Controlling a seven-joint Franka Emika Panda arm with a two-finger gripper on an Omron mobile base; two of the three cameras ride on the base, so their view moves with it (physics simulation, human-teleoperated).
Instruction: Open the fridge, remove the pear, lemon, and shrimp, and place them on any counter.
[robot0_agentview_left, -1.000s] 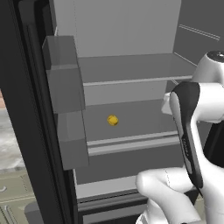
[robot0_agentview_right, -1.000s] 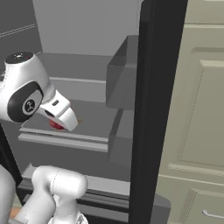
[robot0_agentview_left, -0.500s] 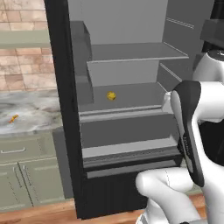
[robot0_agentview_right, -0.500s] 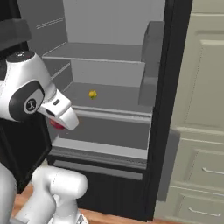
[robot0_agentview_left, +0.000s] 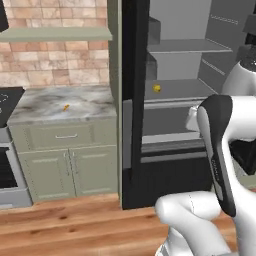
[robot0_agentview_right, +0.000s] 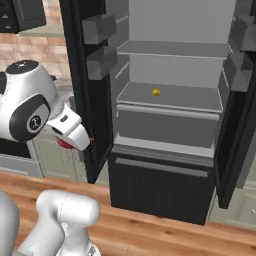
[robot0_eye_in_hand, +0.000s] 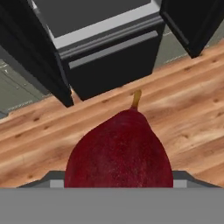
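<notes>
The dark-red pear (robot0_eye_in_hand: 120, 148) sits between my gripper's (robot0_eye_in_hand: 116, 183) fingers, stem pointing away, above the wooden floor. In the right base view the pear (robot0_agentview_right: 63, 144) peeks out red under my hand, left of the fridge (robot0_agentview_right: 160, 185). Both doors of the black fridge (robot0_agentview_left: 132, 100) stand open. The yellow lemon (robot0_agentview_left: 157, 88) lies on a middle grey shelf, also seen as the lemon (robot0_agentview_right: 156, 92). A tiny orange shrimp (robot0_agentview_left: 65, 107) rests on the marble counter (robot0_agentview_left: 80, 97) left of the fridge.
A black stove (robot0_agentview_left: 7, 150) adjoins the counter at far left, over pale green cabinets (robot0_agentview_left: 65, 165). The left fridge door (robot0_agentview_right: 82, 90) with its grey bins stands between my hand and the shelves. The right door (robot0_agentview_right: 240, 125) juts out at the right. Wooden floor (robot0_eye_in_hand: 188, 109) lies below.
The whole picture has shifted: the base has drawn back from the fridge, bringing the counter, stove and floor into view. The pear stays in my gripper; the lemon has not moved.
</notes>
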